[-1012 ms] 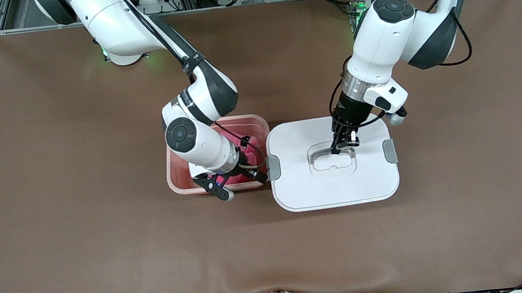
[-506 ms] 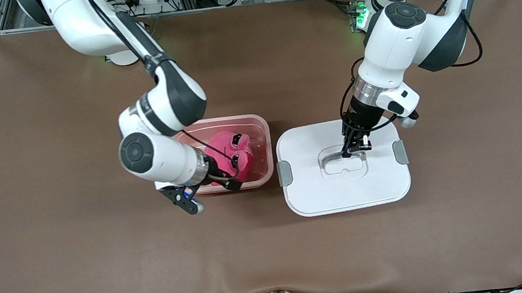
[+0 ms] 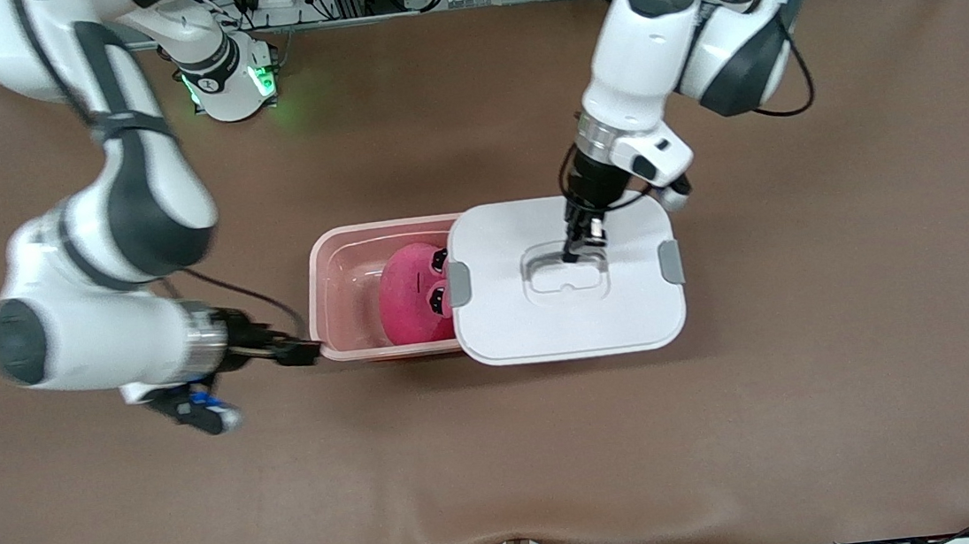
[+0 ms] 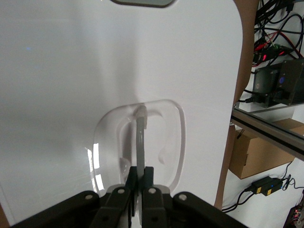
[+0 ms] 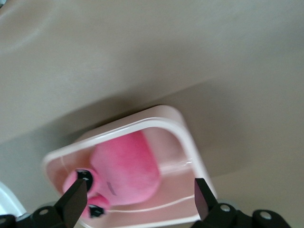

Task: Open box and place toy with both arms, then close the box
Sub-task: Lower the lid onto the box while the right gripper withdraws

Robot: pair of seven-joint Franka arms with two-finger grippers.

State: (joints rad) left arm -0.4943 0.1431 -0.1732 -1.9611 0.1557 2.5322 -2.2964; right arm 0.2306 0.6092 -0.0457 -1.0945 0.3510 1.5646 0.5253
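Front view: pink translucent box sits mid-table, open on the side toward the right arm's end. Pink plush toy lies inside it, dark face marks turned toward the lid. White lid overlaps the box's rim at the left arm's end, covering part of the tub; grey side clips at both lid edges. Left gripper points down into the lid's recessed clear handle, fingers pinched together on it. Right gripper is just beside the box's corner toward the right arm's end, high over the brown table, holding nothing.

Left wrist view: left gripper jaws narrow, clamped on the thin clear handle standing up out of the lid's recess.

Right wrist view: right gripper fingers spread wide, empty. Between them, farther off, the box with the toy in it, snout toward one corner.
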